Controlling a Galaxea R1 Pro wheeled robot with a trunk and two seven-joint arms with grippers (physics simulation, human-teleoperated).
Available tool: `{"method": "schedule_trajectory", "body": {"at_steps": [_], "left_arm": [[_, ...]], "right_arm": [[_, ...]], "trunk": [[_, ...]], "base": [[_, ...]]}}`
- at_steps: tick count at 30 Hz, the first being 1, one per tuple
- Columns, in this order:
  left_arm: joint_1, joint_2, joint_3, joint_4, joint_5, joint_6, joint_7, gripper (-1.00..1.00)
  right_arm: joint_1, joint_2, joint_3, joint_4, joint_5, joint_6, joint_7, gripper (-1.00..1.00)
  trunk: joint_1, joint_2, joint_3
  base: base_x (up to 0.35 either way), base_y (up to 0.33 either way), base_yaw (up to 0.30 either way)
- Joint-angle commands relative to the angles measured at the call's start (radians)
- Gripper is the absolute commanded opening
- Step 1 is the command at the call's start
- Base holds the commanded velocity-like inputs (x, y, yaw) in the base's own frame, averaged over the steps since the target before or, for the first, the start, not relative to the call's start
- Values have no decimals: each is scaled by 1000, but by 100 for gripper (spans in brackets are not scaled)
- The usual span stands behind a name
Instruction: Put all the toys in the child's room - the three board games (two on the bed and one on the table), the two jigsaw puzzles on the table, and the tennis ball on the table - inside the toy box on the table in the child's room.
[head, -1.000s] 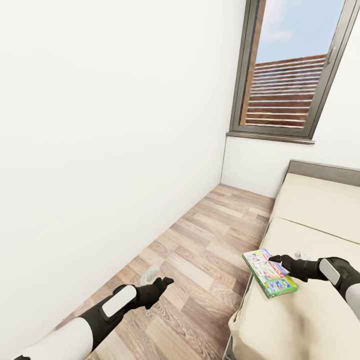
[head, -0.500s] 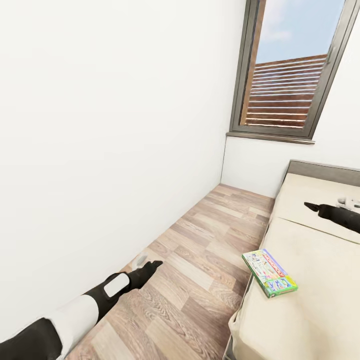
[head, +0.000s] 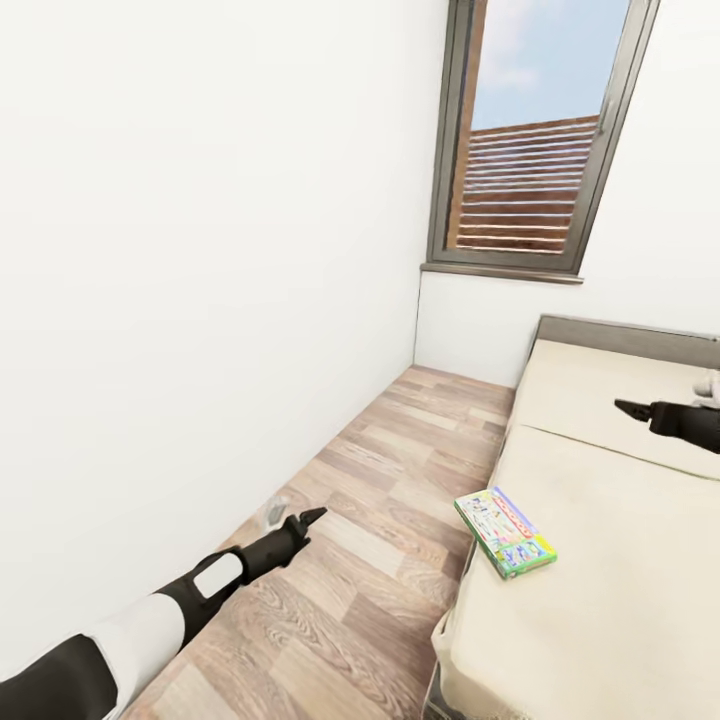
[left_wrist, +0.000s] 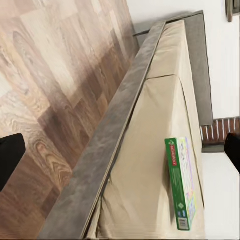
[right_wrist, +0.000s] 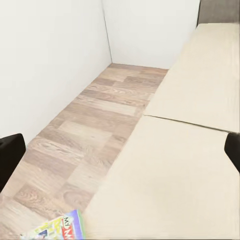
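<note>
Both end effectors hang empty: the left end effector (head: 308, 517) over the wooden floor (head: 400, 480), the right end effector (head: 632, 407) above the bed (head: 600, 560), both spread wide. One board game (head: 505, 531) lies flat at the bed's floor-side edge.

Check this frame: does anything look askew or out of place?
One thing: the board game lies on the bed at its floor-side edge, skewed to the mattress edge, a corner about at the brink. Neither the left gripper nor the right gripper touches it. Nothing looks spilled or damaged.
</note>
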Motion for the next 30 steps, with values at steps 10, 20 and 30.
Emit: {"method": "schedule_trajectory", "body": {"at_steps": [10, 20, 30], "left_arm": [[9, 6, -3, 0, 11, 20, -72, 100], [35, 71, -6, 31, 54, 39, -176, 100], [74, 81, -3, 35, 68, -9, -226, 100]], "right_arm": [[46, 27, -17, -84, 9, 7, -9, 100], [56, 27, -19, -105, 9, 8, -9, 100], [57, 28, -19, -108, 10, 7, -9, 100]], "trunk": [[0, 0, -1], [0, 0, -1], [0, 0, -1]], "base": [[0, 0, -293], [0, 0, -294], [0, 0, -294]]}}
